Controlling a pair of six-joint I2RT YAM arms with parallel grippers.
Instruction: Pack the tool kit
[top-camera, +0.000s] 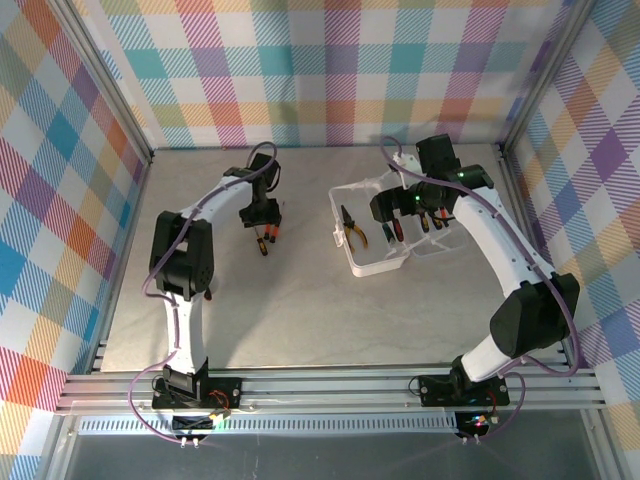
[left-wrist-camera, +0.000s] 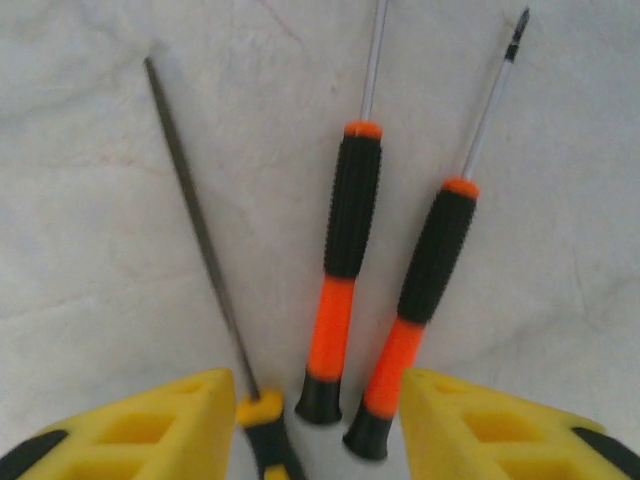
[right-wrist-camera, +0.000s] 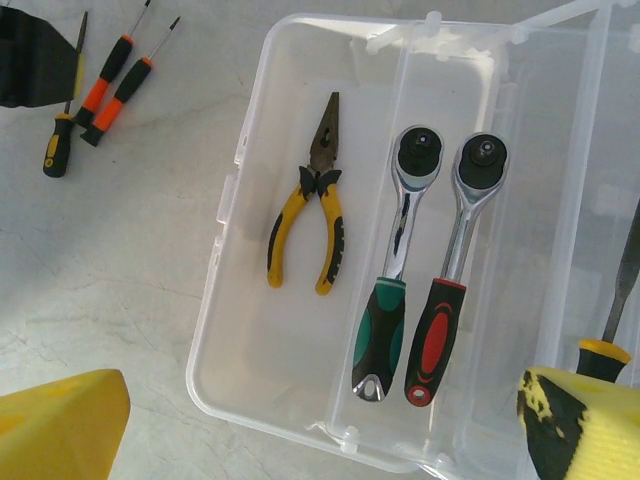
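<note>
Hovering low over the grey table (top-camera: 280, 330), the left gripper (left-wrist-camera: 318, 430) holds its yellow fingers (left-wrist-camera: 150, 430) apart, open and gripping nothing. In the gap between them lie the butt ends of one screwdriver (left-wrist-camera: 350, 210) and a second screwdriver (left-wrist-camera: 435, 250). Both have black-and-orange handles and lie side by side, shafts pointing away from the wrist camera. A slim file (left-wrist-camera: 195, 220) with a yellow-and-black handle lies at a slant beside them, its handle just beside one finger; whether they touch I cannot tell. All three tools rest flat on the table, well apart from the case (right-wrist-camera: 270, 340), which sits open toward the right side of the table under the right arm. The right gripper (right-wrist-camera: 320, 430) hangs above the case with its fingers spread wide, open and empty. In the compartment nearest the screwdrivers lie the yellow-handled pliers (right-wrist-camera: 305, 205), closed, nose pointing away from the gripper. In the next compartment, past a divider, two ratchets lie side by side and nearly touching: the green-handled ratchet (right-wrist-camera: 385, 300) and the red-handled ratchet (right-wrist-camera: 440, 310). Their heads are at the same end as the pliers' nose. Further across, a yellow-collared tool (right-wrist-camera: 603, 352) with a grey shaft lies in the case's far section, just beside one finger of the right gripper.
</note>
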